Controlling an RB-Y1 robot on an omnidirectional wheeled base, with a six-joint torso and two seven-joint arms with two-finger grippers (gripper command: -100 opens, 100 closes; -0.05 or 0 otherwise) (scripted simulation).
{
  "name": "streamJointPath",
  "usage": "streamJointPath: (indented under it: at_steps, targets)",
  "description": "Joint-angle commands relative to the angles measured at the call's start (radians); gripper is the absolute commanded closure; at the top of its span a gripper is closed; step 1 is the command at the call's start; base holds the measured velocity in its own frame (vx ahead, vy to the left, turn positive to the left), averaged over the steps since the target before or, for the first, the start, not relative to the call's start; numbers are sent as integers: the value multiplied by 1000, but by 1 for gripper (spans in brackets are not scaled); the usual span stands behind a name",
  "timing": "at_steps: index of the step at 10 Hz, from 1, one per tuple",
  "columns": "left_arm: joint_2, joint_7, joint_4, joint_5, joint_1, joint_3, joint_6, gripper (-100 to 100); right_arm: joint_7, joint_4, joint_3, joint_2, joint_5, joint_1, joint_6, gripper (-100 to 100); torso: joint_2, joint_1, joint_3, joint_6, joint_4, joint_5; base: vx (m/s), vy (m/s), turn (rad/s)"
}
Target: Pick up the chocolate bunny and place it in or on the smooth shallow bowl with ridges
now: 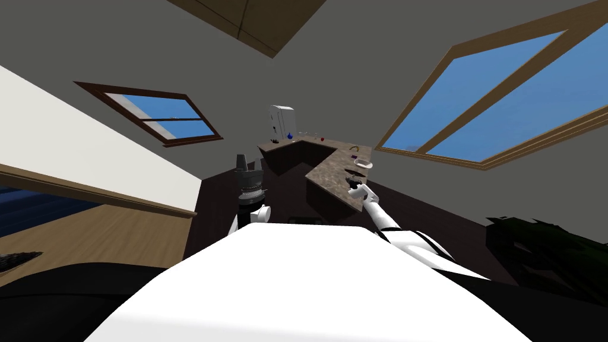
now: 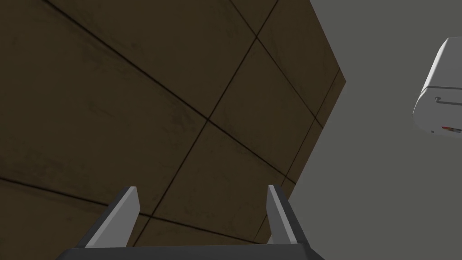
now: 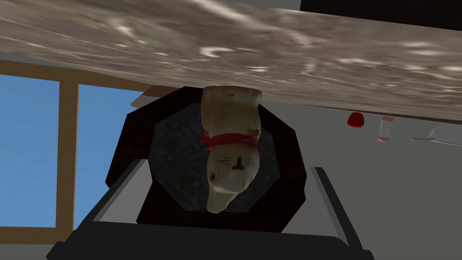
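The bunny (image 3: pixel 232 153) is cream-coloured with a red collar and stands on the mottled stone counter (image 3: pixel 270 54); this view is rolled, so it hangs head-down. A dark octagonal dish (image 3: pixel 135 149) sits right behind it. My right gripper (image 3: pixel 228 166) is open, its fingers (image 3: pixel 122 189) on either side of the bunny and apart from it. In the head view my right gripper (image 1: pixel 354 185) reaches the near end of the counter (image 1: pixel 323 169), where a white shallow bowl (image 1: pixel 363 162) lies just beyond it. My left gripper (image 2: pixel 200 187) is open and empty, raised beside my chest (image 1: pixel 241 161).
A white appliance (image 1: pixel 281 122) stands at the counter's far corner, with a small blue thing (image 1: pixel 290 136) beside it. Farther along the counter are a small red thing (image 3: pixel 355 119) and a little bottle (image 3: pixel 385 128). A dark plant (image 1: pixel 546 249) stands at the right.
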Motion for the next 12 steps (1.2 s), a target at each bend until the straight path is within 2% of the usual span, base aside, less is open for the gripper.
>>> streamJointPath:
  at_steps: [1, 2, 3, 4, 5, 9, 10, 11, 12]
  targets:
    - [0, 0, 0, 0, 0, 0, 0, 0, 0, 0, 0, 0, 0, 0, 0, -100, 0, 0, 0, 0, 0, 0, 49, 34, 1]
    - [0, 0, 0, 0, 0, 0, 0, 0, -1, 3, -1, 0, 3, -1, 0, 0, 4, -3, 2, 0, 1, -1, 10, 8, 1]
    - [0, 0, 0, 0, 0, 0, 0, 0, -14, 22, -7, 5, 19, 5, -27, -100, 7, -5, 4, 0, 1, -1, 81, -23, -18]
    - [0, 0, 0, 0, 0, 0, 0, 0, -8, 15, -5, 3, 13, 3, -15, -100, 4, -7, 3, 1, 1, -2, 51, -15, -2]
    - [0, 0, 0, 0, 0, 0, 0, 0, -10, 17, -6, 4, 14, 4, -19, 100, 5, -7, 3, 0, 1, -2, 7, -2, 0]
    - [0, 0, 0, 0, 0, 0, 0, 0, -9, 16, -7, 2, 15, 4, -18, 100, 7, -7, 4, -1, 1, -3, 1, -2, -4]
    - [0, 0, 0, 0, 0, 0, 0, 0, -9, 16, -7, 2, 15, 4, -18, 0, 7, -7, 4, -1, 1, -3, 0, 0, 0]
    - [0, 0, 0, 0, 0, 0, 0, 0, -9, 16, -7, 2, 15, 4, -18, 100, 7, -7, 4, -1, 1, -3, 0, 0, 0]
    - [0, 0, 0, 0, 0, 0, 0, 0, -9, 16, -7, 2, 15, 4, -18, 0, 7, -7, 4, -1, 1, -3, 0, 0, 0]
